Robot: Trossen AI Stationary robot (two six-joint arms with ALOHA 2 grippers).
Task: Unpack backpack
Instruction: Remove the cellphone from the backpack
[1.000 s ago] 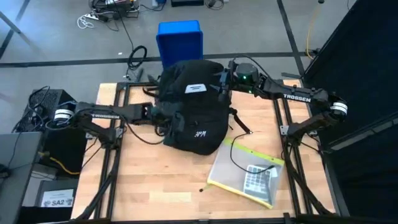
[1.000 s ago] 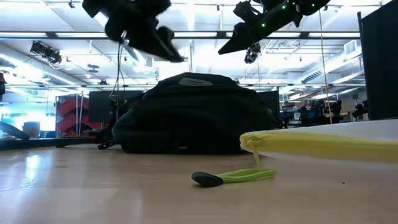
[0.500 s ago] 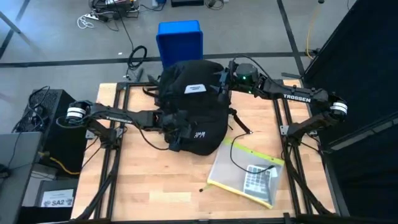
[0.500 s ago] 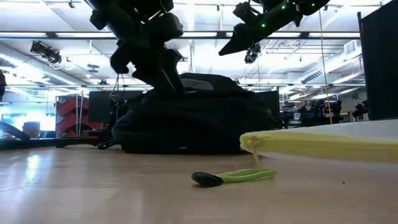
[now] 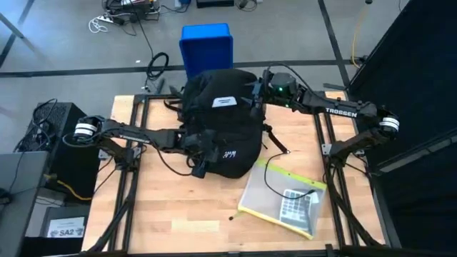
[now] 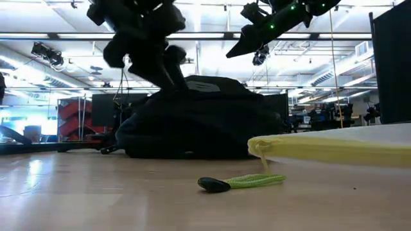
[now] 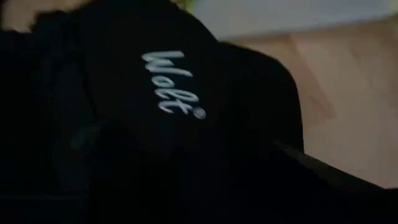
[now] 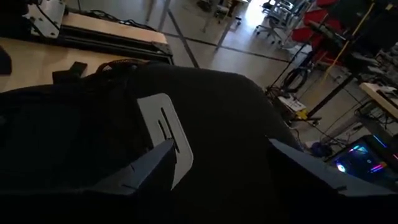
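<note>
Large rounded black fabric backpack (image 5: 225, 125) at bench centre, left pincer (image 5: 202, 151) pressed on its 8 o'clock flank, grip unreadable, right pincer (image 8: 217, 163) spread wide above its 1 o'clock top.

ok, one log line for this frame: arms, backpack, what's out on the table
left gripper: low at backpack front, by logo | right gripper: open, above backpack top near white label | yellow-edged pouch: on table, beside backpack

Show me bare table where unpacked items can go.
The front-left table, below the left gripper and left of the pouch, is bare. A narrower strip lies right of the backpack, above the pouch. The back is crowded by the backpack and the right gripper.
</note>
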